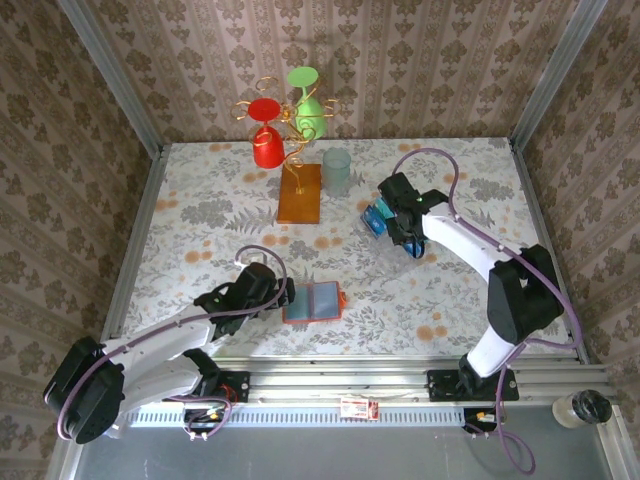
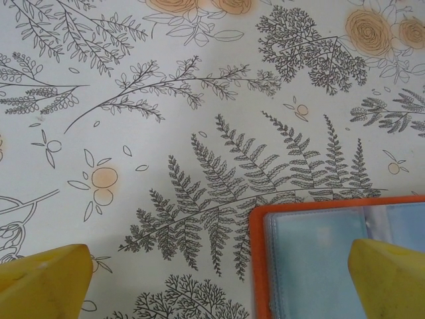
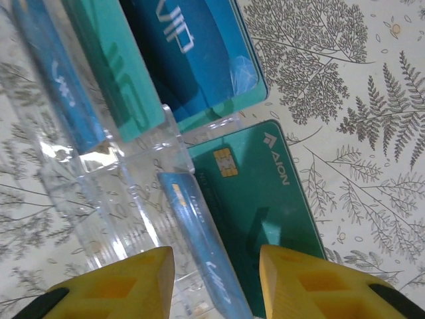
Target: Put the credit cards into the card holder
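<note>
Orange card holder (image 1: 312, 302); teal, blue cards (image 3: 255, 193); floral table (image 2: 166, 100).

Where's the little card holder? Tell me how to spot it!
Look at the near side of the flowery table, about the middle. The flat orange-red square card holder lies open there, by the left gripper. Unlike the bigger orange-brown stand base farther back, it shows pale clear pockets inside.

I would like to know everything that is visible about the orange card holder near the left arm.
The card holder lies open and flat on the flowered table, just ahead of the left arm. Its rim is orange-red; inside are pale bluish pockets that look like clear plastic. The open left pincer stands at its left edge, one yellow fingertip above the pockets; whether it touches them is unclear.
</note>
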Controlling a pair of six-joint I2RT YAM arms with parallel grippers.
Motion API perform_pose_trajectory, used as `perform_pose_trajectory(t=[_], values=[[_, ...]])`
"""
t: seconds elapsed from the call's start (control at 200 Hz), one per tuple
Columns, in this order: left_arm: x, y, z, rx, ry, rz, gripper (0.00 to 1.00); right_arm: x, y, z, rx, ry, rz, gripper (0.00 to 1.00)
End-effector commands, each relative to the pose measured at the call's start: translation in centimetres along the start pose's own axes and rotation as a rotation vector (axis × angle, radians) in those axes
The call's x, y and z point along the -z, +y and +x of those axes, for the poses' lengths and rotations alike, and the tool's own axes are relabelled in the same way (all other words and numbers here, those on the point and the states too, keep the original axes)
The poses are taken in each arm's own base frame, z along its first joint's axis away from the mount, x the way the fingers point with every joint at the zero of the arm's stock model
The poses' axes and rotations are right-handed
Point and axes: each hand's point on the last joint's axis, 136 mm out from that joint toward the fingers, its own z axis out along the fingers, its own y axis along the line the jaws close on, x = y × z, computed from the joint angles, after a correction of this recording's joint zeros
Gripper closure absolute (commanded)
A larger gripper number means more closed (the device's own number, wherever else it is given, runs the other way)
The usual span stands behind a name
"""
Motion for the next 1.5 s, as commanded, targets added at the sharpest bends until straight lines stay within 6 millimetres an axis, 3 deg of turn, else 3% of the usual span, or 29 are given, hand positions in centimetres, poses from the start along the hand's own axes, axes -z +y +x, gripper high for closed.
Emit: perform_pose_trajectory(t=[0.0, 0.54, 0.85, 1.055, 1.245, 1.495], values=[[0.2, -0.8, -0.9, -0.011, -0.016, 0.022, 0.00, 0.0, -1.2, -0.2, 0.026, 0.013, 0.059, 0.64], [-0.1, -0.8, -0.8, -0.008, -0.014, 0.023, 0.00, -1.0, -0.1, 0.8, 0.042, 0.046, 0.002, 0.85], [-0.1, -0.9, -0.9, -0.013, -0.012, 0.024, 0.00, 0.0, -0.1, -0.1, 0.088, 0.014, -0.015, 0.92], [0.0, -0.9, -0.9, -0.014, -0.011, 0.023, 0.00, 0.9, 0.3, -0.7, 0.105, -0.010, -0.054, 1.00], [0.0, -0.9, -0.8, -0.015, -0.009, 0.023, 0.00, 2.0, 1.0, -1.1, 0.113, -0.021, -0.112, 1.00], [0.0, -0.6, -0.6, -0.015, -0.007, 0.013, 0.00, 6.2, 2.2, -2.4, 0.060, -0.101, -0.260, 1.00]])
